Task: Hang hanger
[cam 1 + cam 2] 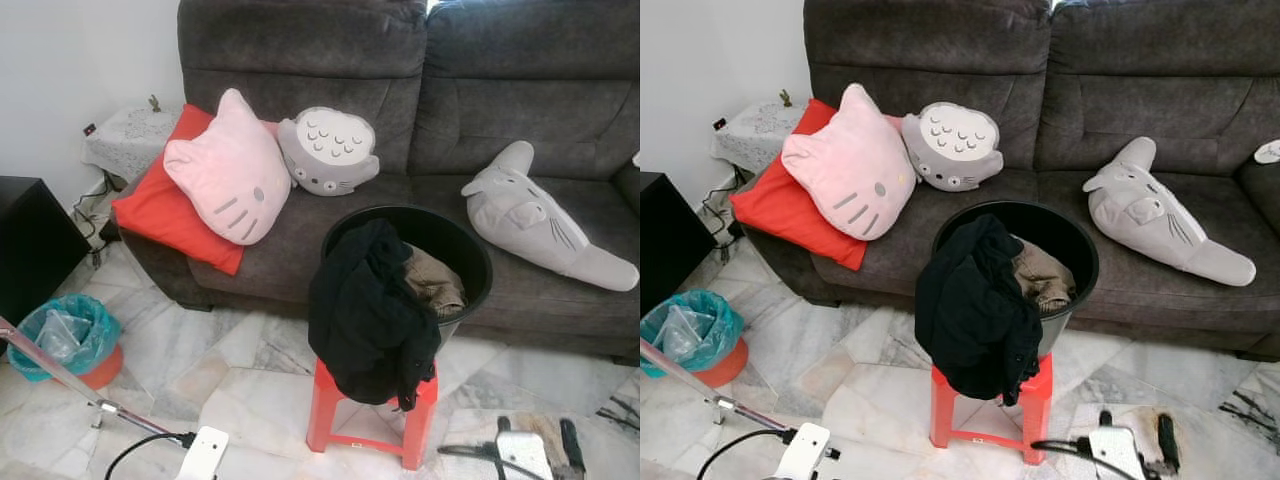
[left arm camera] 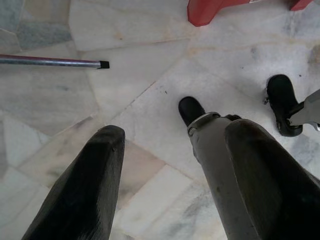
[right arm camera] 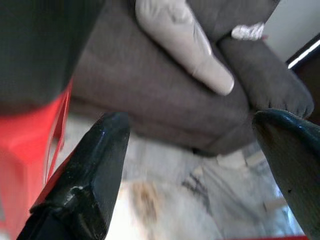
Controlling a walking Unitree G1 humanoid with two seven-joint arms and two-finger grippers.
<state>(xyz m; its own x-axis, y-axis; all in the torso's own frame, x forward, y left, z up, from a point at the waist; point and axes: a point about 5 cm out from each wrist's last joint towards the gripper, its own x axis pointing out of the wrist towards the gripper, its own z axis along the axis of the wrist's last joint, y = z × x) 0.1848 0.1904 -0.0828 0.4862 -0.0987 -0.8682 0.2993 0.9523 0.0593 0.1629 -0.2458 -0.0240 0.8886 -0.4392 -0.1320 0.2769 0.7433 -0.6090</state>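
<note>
Both end effectors, left (image 2: 165, 165) and right (image 3: 195, 165), gape wide, empty.

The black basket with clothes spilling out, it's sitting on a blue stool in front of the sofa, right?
Not quite: the stool is red, not blue, as the left eye view shows. The rest holds: the black basket sits on it in front of the sofa, with black clothes spilling over its rim.
</note>
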